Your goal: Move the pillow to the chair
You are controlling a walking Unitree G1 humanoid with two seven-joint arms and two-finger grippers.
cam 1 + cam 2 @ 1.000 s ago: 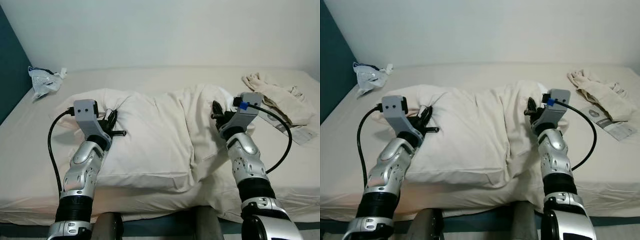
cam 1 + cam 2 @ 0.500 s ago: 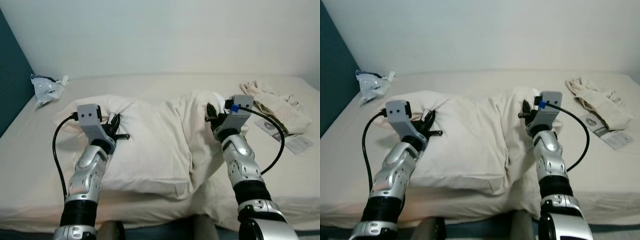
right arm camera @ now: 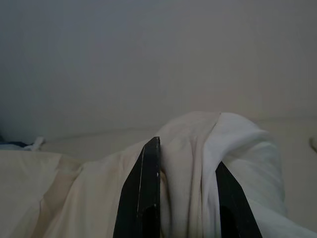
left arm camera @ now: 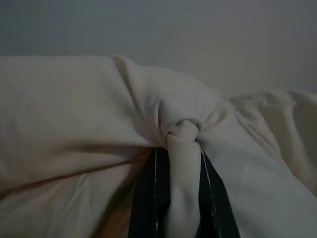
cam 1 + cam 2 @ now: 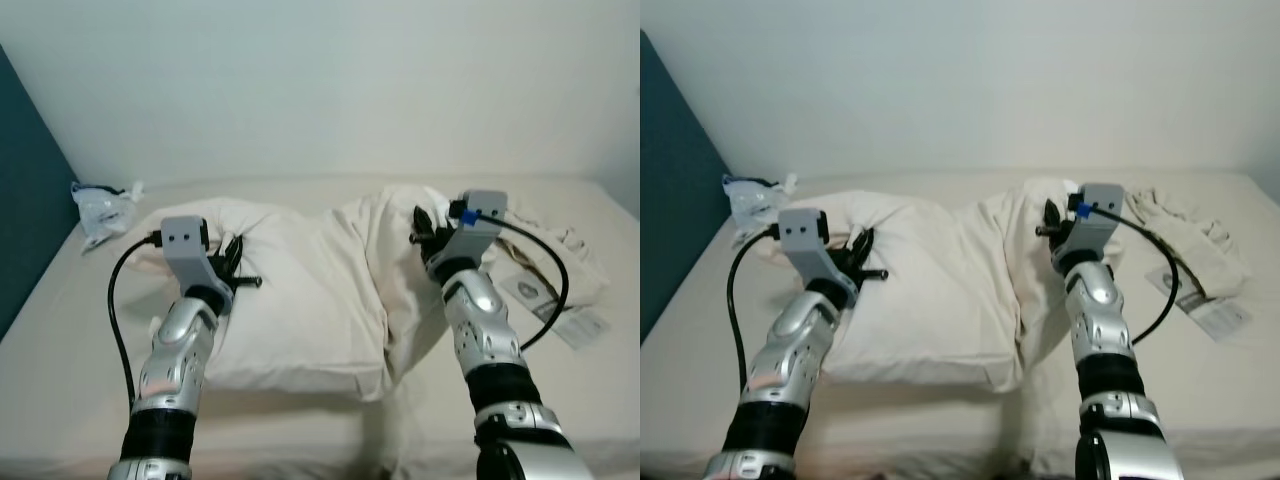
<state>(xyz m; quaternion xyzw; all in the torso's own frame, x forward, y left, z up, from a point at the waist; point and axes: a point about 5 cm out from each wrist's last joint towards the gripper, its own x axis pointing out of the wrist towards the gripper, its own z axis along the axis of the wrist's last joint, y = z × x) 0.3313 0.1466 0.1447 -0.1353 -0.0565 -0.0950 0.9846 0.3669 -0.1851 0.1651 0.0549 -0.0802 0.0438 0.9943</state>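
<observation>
Both grippers have the pillow (image 5: 300, 290) pinched by its cloth: left gripper (image 4: 177, 198) clamped on a bunched fold, right gripper (image 3: 185, 198) squeezing the far right corner. Pillow's held above the bed (image 5: 70, 340) (cream on cream), crumpled cloth (image 5: 1190, 235) off right.

Crumpled plastic bag (image 5: 103, 208), beige garment (image 5: 1185, 232), leaflet (image 5: 1205, 308)

fingers (image 4: 148, 198) bases cut off, cloth-wrapped
</observation>
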